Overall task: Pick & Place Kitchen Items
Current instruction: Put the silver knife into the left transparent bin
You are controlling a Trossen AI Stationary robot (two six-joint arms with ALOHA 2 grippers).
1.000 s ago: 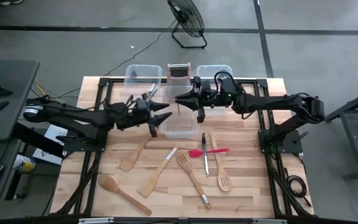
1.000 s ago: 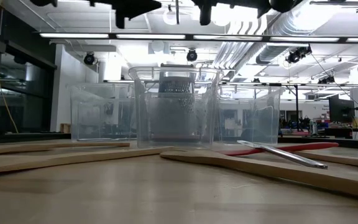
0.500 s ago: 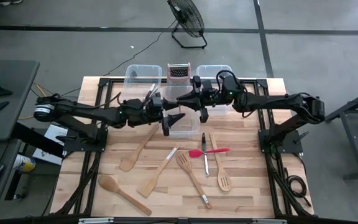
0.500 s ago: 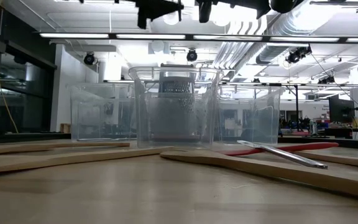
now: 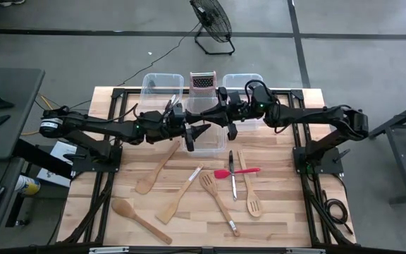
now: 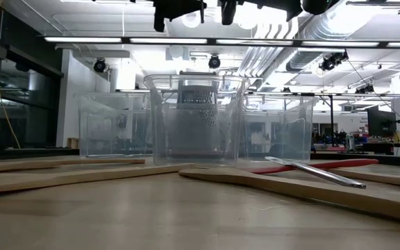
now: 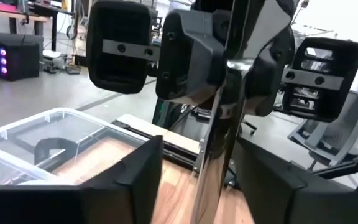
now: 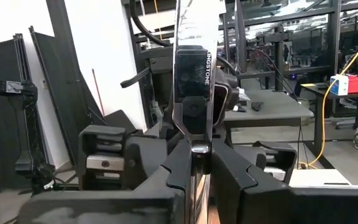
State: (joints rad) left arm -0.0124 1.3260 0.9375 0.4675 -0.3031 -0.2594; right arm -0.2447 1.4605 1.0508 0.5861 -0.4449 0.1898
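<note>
A silver metal knife [image 8: 197,25] stands roughly upright in the air over the centre clear bin [image 5: 206,144], with my right gripper [image 5: 207,113] shut on it. My left gripper [image 7: 199,143] is open. It faces the right one from the table's left, one finger on each side of the knife [image 7: 216,155], with gaps still showing. Several wooden spoons and spatulas [image 5: 178,197], a red-headed spatula [image 5: 237,171] and another silver knife [image 5: 232,173] lie flat on the table. My right gripper pinches the knife between its two fingers at a flat part [image 8: 197,134] part-way along its length. The fingers point level from the table's right side and lie across the knife. The knife is lifted clear, upright, with its shiny length rising past the fingers.
Two more clear bins [image 5: 162,88] [image 5: 244,85] and a metal box grater [image 5: 204,82] stand at the table's far edge. The left bin holds some silver utensils [image 5: 171,102]. Bare wood shows at the near left and near right of the table.
My left gripper has moved toward the table's right, from beside the centre bin to just in front of my right gripper. Its fingers now stand around the held knife. My right gripper and the knife have stayed in place.
</note>
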